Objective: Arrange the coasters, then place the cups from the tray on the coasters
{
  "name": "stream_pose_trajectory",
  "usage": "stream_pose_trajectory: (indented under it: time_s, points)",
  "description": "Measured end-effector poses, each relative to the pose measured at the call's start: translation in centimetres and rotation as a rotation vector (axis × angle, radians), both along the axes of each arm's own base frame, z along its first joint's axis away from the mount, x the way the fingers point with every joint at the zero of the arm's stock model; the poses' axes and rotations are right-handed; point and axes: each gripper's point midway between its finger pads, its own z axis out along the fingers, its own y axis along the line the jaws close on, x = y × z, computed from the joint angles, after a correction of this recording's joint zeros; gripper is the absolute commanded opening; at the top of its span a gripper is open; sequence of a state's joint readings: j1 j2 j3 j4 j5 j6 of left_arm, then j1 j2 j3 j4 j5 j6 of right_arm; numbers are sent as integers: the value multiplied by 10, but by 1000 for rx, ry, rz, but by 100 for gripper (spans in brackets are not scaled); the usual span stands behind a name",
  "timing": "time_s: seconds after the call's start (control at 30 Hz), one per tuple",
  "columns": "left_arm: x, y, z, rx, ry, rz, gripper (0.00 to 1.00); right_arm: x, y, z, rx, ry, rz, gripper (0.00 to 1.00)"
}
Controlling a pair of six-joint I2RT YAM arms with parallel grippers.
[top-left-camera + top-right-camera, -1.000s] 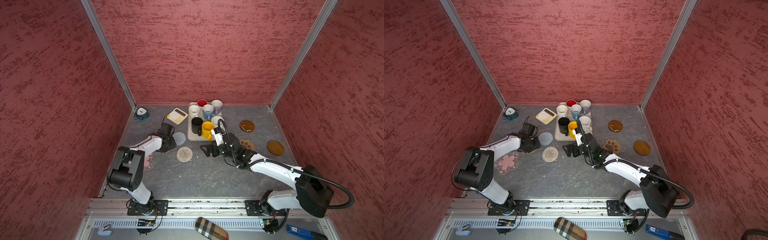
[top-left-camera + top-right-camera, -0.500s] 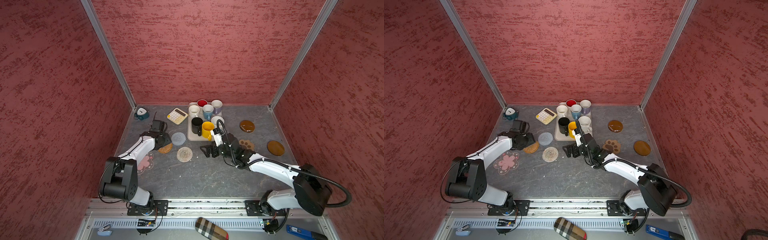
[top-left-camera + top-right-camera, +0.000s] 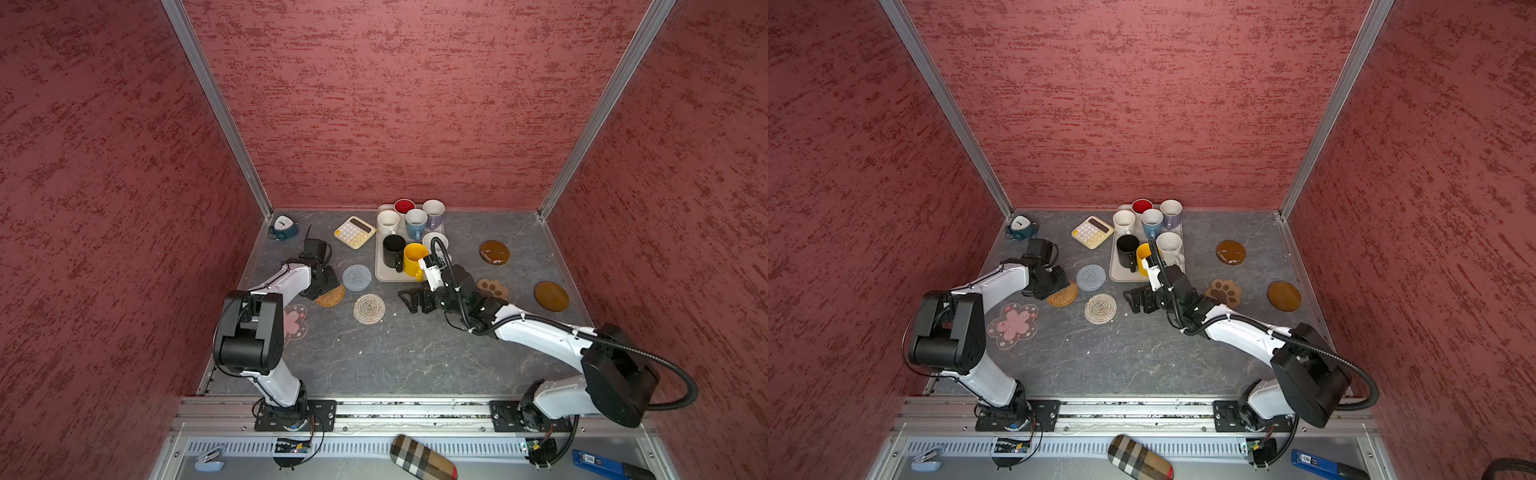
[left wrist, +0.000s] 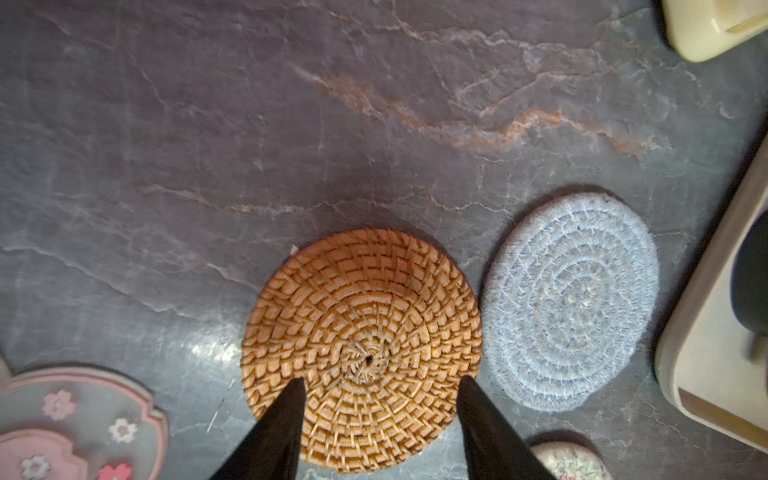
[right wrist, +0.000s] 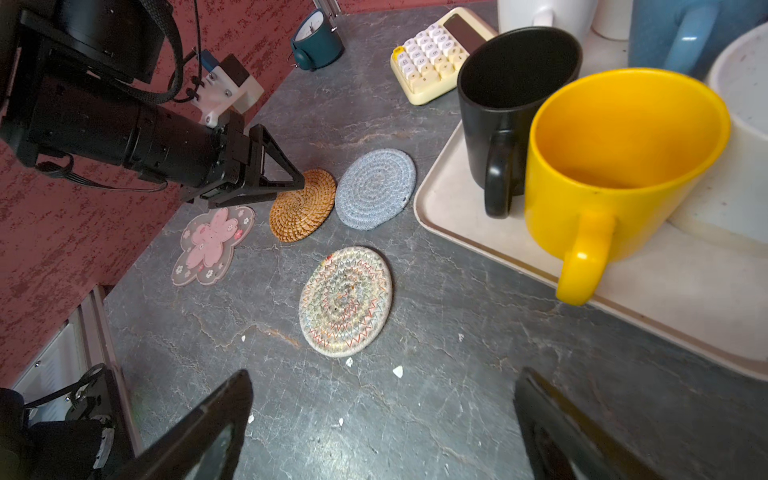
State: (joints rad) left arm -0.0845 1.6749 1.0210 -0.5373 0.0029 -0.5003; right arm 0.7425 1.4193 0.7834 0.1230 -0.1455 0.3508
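Note:
My left gripper [image 4: 382,384] is open, its fingertips spread just above the woven tan coaster [image 4: 361,349], which lies flat on the table. Around it lie the grey crocheted coaster [image 3: 356,277], the beige one [image 3: 369,308] and the pink flower coaster [image 3: 1013,326]. The paw-print coaster [image 3: 492,289] and two glossy brown discs [image 3: 494,252] [image 3: 551,296] lie to the right. The tray [image 3: 386,276] holds several cups, among them the yellow cup [image 5: 623,166] and the black cup [image 5: 515,104]. My right gripper [image 5: 382,386] is open and empty over bare table in front of the tray.
A yellow calculator [image 3: 354,232] lies left of the tray, and a small teal clock [image 3: 284,226] stands in the back left corner. Red walls close in three sides. A plaid case [image 3: 423,457] lies beyond the front rail.
The woven tan coaster, hidden under my left gripper a second ago, now lies on the table beside the grey one. The left jaws have opened. The right arm has hardly moved.

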Motion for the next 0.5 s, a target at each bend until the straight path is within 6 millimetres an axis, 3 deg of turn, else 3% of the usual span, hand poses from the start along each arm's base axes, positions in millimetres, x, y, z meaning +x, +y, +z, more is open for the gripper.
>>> stream_pose_trajectory:
  time_s: [0.23,0.5]
  points:
    - [12,-6,-6,10,3,-18,47,1,1,-7,-13,14,1,99]
    - [10,-8,-17,39,31,-31,41,1,2,-6,-10,13,3,99]
